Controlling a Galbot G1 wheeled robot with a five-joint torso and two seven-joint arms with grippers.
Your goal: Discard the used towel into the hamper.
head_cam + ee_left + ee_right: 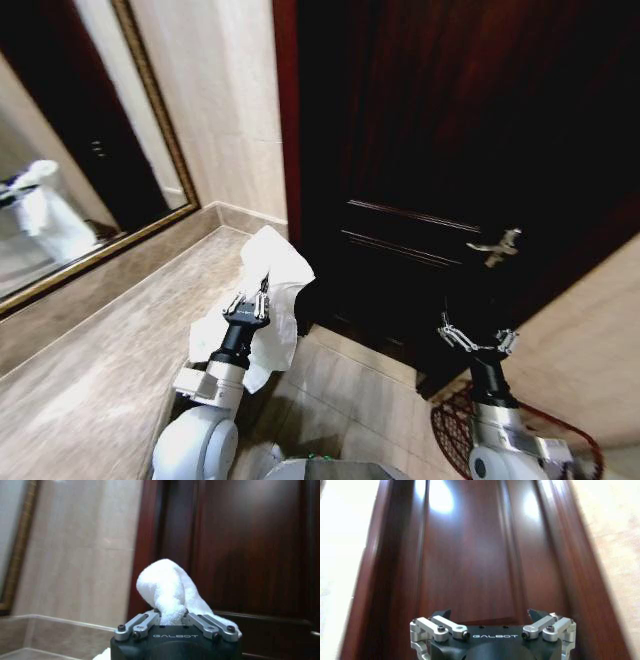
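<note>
So the left hand (250, 305) has its fingers pinched on the white towel (272, 285). It's held up in the air over the near edge of the beige stone table (90, 370), right where the table ends and the tiled floor (345, 385) starts. A fold of towel stands up past the fingertips and the rest hangs down along the wrist. In the left wrist view you can see the towel (167, 590) bunched up between the closed fingers (145, 620), with the dark wooden door (250, 547) behind it.

The right hand (477, 340) is raised in front of that same door (450, 150), just below the metal door handle (497, 245). Its fingers are spread wide with nothing between them, which the right wrist view (492, 620) shows pretty clearly.

The hamper (455, 425), a dark reddish wire basket, sits on the floor down by the right arm, partly hidden behind it, well apart from the towel. A gold-framed mirror (60, 150) hangs on the wall above the table.
</note>
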